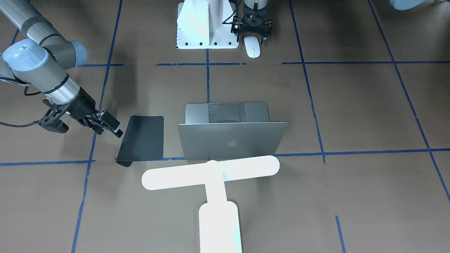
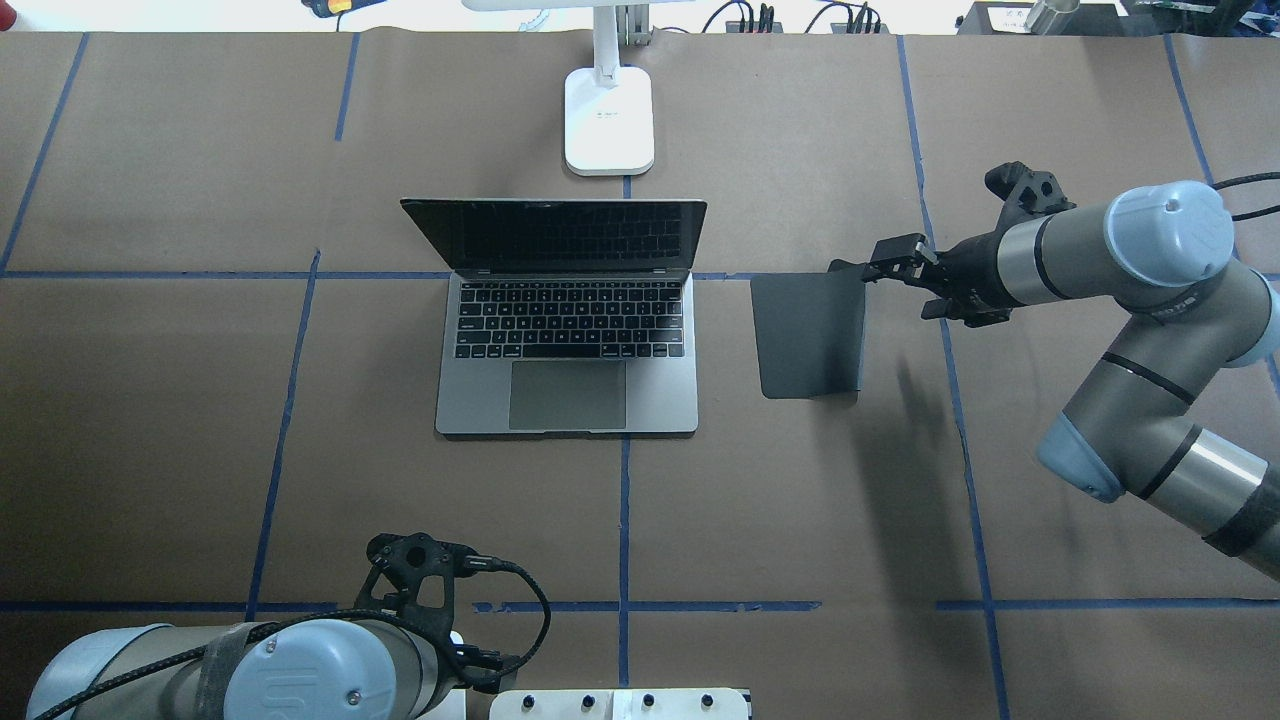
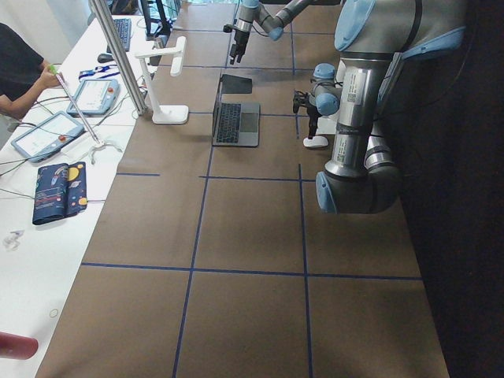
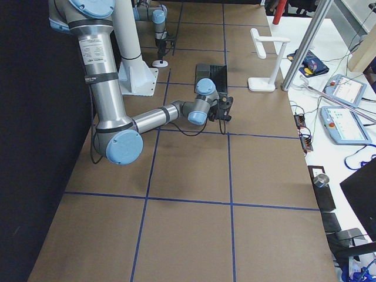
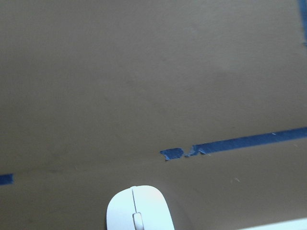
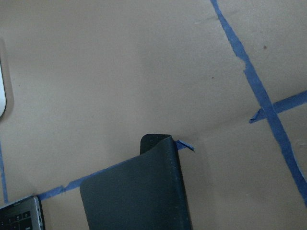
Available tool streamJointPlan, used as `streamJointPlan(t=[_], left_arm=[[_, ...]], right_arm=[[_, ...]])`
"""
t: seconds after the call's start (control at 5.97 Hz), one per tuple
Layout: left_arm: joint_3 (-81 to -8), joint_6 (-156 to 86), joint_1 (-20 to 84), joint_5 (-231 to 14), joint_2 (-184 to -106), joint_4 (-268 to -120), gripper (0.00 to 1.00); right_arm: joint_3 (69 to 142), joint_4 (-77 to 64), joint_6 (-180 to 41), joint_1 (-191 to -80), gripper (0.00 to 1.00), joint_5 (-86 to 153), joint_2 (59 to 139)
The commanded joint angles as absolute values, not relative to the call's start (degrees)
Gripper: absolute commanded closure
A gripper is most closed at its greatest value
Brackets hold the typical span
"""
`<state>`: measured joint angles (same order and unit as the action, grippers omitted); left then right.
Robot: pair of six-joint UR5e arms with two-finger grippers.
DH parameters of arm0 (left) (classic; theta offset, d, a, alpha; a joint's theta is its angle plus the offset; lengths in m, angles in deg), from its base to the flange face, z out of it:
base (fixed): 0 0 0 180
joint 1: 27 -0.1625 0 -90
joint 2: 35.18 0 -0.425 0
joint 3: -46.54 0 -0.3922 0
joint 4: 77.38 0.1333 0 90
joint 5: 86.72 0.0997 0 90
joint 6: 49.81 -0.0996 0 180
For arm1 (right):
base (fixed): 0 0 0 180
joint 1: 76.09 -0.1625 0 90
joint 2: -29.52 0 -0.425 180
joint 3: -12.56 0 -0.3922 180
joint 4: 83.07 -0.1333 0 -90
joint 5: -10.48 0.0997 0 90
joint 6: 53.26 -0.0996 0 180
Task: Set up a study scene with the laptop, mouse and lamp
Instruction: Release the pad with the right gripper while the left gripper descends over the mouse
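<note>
Front view: the right gripper (image 1: 117,130), frame left, looks open beside the left edge of the black mat (image 1: 144,137). The mat's lower corner is curled. It sits just left of the open laptop (image 1: 232,140) at centre. The lit lamp (image 1: 211,175) is lower centre. The mouse (image 1: 252,46) is top centre, just below the left gripper (image 1: 251,35), whose jaws look apart.

Overhead: the mat is right of the laptop, not touching.

Right wrist: the curl is plain.

Best move, I judge: grip the mat's edge, pull outward to flatten the curl, set the mat square to the laptop, then release.
</note>
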<state>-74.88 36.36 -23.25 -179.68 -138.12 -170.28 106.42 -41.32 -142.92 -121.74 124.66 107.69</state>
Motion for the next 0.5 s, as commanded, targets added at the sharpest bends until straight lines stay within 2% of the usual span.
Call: streamJointPlan(t=[0.0, 0.33], left_arm=[[-72.7, 39.7, -23.7, -180.7, -137.4, -173.1, 0.0], [-70.5, 41.3, -23.7, -180.7, -137.4, -177.8, 0.0]], right_arm=[[107.7, -41.3, -142.9, -121.8, 0.0, 124.3, 108.3], [109.5, -41.3, -142.9, -121.8, 0.0, 124.3, 109.6]])
